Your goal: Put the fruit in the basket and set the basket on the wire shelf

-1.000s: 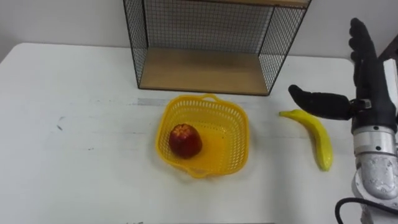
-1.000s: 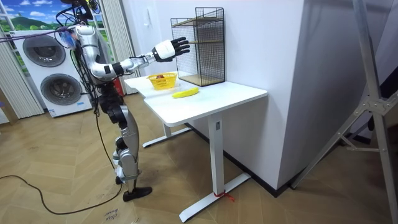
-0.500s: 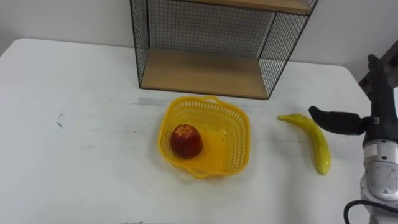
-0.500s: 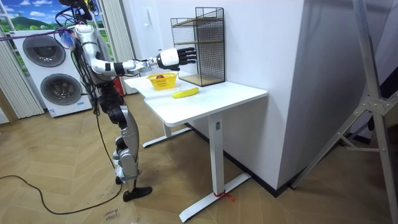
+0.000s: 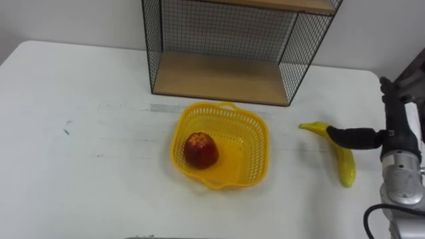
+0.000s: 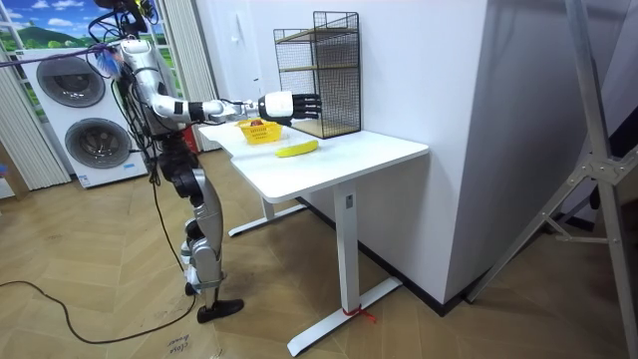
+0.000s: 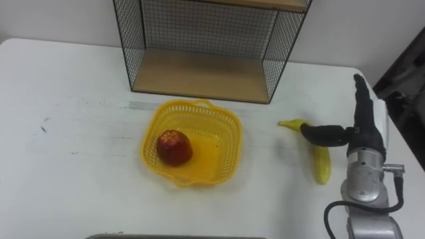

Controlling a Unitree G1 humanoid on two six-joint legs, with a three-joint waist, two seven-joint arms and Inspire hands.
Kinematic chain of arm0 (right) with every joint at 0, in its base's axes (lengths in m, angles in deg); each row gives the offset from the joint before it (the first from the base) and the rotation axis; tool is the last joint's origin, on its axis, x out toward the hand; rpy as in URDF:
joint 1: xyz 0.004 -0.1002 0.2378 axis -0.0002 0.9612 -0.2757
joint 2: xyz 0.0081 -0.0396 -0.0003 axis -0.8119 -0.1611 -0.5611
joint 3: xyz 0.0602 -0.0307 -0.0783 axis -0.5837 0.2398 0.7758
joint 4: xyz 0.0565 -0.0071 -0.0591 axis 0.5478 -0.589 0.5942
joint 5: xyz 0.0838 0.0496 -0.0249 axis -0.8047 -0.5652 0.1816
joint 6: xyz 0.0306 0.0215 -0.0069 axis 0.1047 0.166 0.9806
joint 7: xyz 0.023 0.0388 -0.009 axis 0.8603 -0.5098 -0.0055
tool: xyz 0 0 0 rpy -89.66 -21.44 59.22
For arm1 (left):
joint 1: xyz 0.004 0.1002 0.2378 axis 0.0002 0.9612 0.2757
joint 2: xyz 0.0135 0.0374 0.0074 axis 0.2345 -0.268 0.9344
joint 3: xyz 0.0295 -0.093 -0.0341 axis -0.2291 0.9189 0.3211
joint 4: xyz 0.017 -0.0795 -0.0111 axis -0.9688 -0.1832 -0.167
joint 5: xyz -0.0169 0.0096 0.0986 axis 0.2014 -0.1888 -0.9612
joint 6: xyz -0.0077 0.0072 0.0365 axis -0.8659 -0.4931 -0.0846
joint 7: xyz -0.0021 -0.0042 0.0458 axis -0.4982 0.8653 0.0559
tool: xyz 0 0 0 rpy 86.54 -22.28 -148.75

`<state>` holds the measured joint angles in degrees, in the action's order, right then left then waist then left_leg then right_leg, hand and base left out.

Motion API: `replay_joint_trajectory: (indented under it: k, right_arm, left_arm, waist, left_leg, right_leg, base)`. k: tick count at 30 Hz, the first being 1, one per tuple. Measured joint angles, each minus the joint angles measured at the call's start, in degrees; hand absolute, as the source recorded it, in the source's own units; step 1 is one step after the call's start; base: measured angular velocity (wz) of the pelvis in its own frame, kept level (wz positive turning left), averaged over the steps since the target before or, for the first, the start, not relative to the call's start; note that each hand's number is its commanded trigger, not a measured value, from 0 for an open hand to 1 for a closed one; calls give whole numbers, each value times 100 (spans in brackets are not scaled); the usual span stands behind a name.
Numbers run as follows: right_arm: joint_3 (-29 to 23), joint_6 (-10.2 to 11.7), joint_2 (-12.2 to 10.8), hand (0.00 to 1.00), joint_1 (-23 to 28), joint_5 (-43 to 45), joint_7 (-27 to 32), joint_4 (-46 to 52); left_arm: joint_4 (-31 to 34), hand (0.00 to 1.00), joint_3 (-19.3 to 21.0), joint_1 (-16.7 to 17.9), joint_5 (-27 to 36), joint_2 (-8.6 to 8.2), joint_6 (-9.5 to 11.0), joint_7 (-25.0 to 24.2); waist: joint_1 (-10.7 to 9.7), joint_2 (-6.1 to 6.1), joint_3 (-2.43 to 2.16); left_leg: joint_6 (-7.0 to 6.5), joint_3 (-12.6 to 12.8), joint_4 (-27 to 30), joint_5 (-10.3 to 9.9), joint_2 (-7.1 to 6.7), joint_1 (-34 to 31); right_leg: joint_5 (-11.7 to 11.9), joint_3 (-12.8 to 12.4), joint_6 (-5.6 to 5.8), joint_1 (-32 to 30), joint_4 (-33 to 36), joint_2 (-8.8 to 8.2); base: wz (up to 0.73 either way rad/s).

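Note:
A yellow plastic basket (image 5: 247, 154) sits mid-table with a red apple (image 5: 201, 149) inside it. To its right a banana (image 5: 345, 169) lies on the white table (image 5: 80, 133). My right hand (image 5: 393, 127) hovers open just above and to the right of the banana, fingers straight, thumb stretched out over the fruit's upper half. Behind the basket, against the wall, stands the black wire shelf (image 5: 222, 73) with a wooden bottom board. In the room view I stand at the table's end, right hand (image 6: 279, 104) held out over the basket (image 6: 257, 131) and banana (image 6: 297, 149).
The table's right edge runs close to my right hand. A wooden upper board crosses the wire shelf (image 7: 199, 46). In the room view two washing machines (image 6: 75, 120) stand behind me, and a white wall rises behind the table.
My right hand has come down a little to just above the banana, and its fingers now point forward. Basket, apple and banana lie as before.

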<state>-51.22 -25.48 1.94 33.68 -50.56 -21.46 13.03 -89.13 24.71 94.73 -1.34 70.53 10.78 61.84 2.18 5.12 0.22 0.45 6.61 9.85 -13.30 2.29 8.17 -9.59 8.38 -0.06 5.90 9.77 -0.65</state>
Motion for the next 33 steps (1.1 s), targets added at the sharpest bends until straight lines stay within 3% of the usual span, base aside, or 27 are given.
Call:
replay_joint_trajectory:
  k: [7,11,16,25,33]
  right_arm:
    - [2,-255,25,0,-8,6,-625,-33]
    - [1,-383,89,0,-32,49,-1077,-379]
    - [1,-609,122,0,-166,43,-1500,-868]
    - [19,-605,164,0,-398,45,-1798,-1409]
    - [26,-442,164,0,-496,68,-1841,-1873]
  left_arm:
    - [262,0,150,22,-10,4,-141,-103]
    - [257,0,144,40,-18,3,-244,-188]
    - [258,0,148,121,-12,9,-357,-211]
    - [236,0,135,110,-13,66,-372,-245]
    - [190,0,81,17,-11,148,-367,-219]
  waist:
    - [-13,41,-31]
    - [-17,18,-21]
    - [-19,-13,-41]
    - [-17,45,-15]
    - [-34,106,-16]
  left_leg:
    - [0,-83,67,0,-3,-66]
    - [0,-151,100,0,-3,-71]
    - [0,-214,94,0,-16,-111]
    - [1,-273,158,1,-20,-172]
    - [0,-364,182,0,-43,-140]
  right_leg:
    - [1,72,-2,1,1,-11]
    - [2,135,-4,47,5,-14]
    - [-11,163,-15,21,23,-24]
    - [-10,206,-18,12,4,-27]
    - [-10,280,-15,98,-13,-46]
  base:
    - [4]
    - [9]
    - [6]
    - [3]
    - [5]
